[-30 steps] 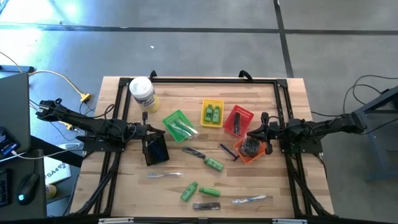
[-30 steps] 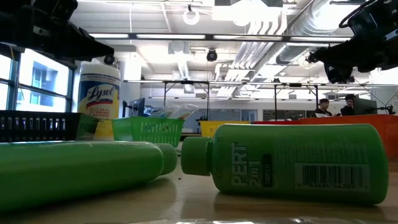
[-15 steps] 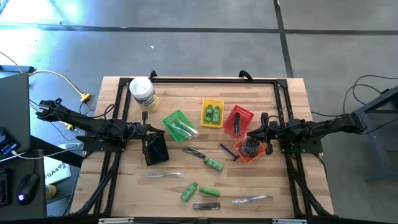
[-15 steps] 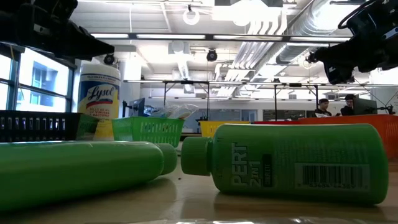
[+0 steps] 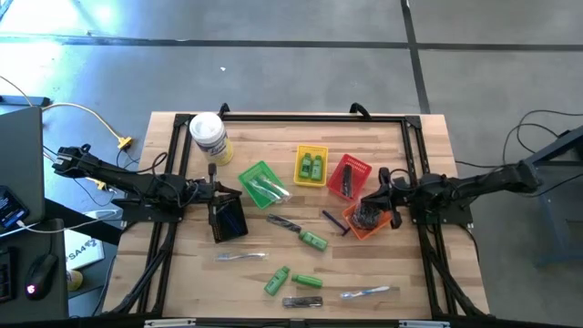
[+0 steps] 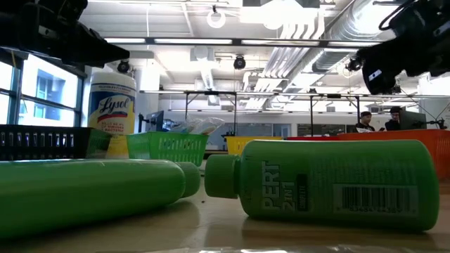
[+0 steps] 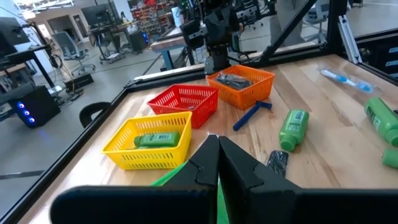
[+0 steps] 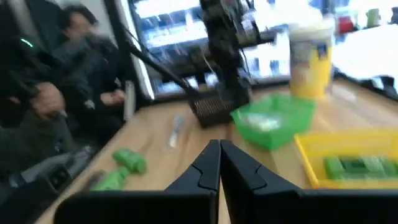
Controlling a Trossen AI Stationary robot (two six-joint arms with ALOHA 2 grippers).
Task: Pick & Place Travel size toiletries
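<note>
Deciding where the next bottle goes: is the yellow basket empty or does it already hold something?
Not empty. The yellow basket already holds green bottles: two lie side by side in the high view, and the left wrist view shows one inside it.

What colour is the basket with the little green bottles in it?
The basket is yellow, holding green bottles. It shows best in the left wrist view.

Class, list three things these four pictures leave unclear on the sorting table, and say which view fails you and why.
1. Contents of the black basket: high view, too dark and small; in the low view only its wall shows.
2. Contents of the red basket: left wrist view, its mesh wall hides most of them; too small in the high view.
3. Lying green bottle: low view, cut off by the picture's edge, no label visible.
</note>
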